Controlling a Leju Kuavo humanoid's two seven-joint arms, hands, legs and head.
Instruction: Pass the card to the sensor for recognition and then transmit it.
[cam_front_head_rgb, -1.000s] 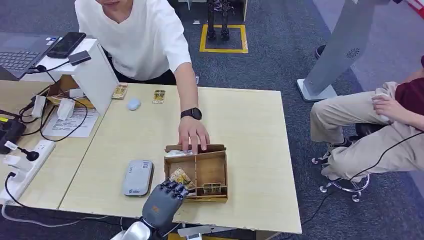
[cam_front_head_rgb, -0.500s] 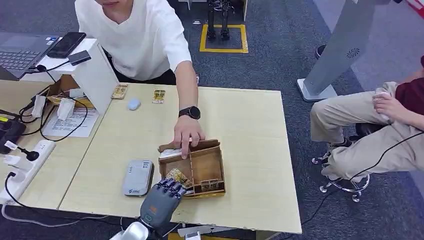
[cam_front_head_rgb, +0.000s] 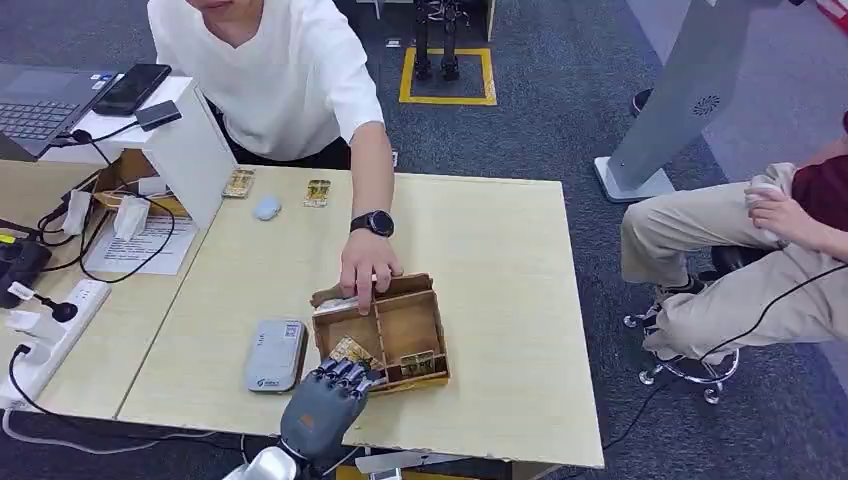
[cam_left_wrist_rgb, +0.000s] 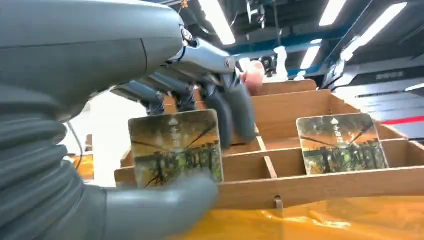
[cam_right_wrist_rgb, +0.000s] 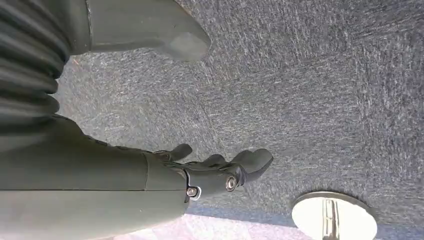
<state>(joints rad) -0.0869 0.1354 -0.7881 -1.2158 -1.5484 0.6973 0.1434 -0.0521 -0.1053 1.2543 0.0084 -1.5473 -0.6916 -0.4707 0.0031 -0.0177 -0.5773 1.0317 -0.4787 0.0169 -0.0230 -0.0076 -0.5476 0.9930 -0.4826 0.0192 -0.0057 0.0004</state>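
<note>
- We see the card (cam_left_wrist_rgb: 175, 147) released from the left hand's (cam_front_head_rgb: 325, 400) open thumb and dark fingers (cam_left_wrist_rgb: 235, 112), at the near-left compartment of the wooden box (cam_front_head_rgb: 425, 318).
- In the head view, the card (cam_front_head_rgb: 355, 352) is partly covered by the fingers; we make out just its yellowish face.
- A second card (cam_left_wrist_rgb: 341, 142) stands in the neighbouring near compartment.
- A person's hand (cam_front_head_rgb: 365, 270) rests on the box's far rim, over a pale thing we cannot identify.
- The grey sensor (cam_front_head_rgb: 274, 354) lies flat just left of the box.
- The right hand (cam_right_wrist_rgb: 220, 172) hangs over grey carpet, fingers loosely apart, holding nothing.
- The table (cam_front_head_rgb: 500, 250) is pale wood; its near edge is partly hidden by the robot arm.
- At its left sit cables, a power strip and papers; dark carpet surrounds it, and a seated person's legs show at right.
</note>
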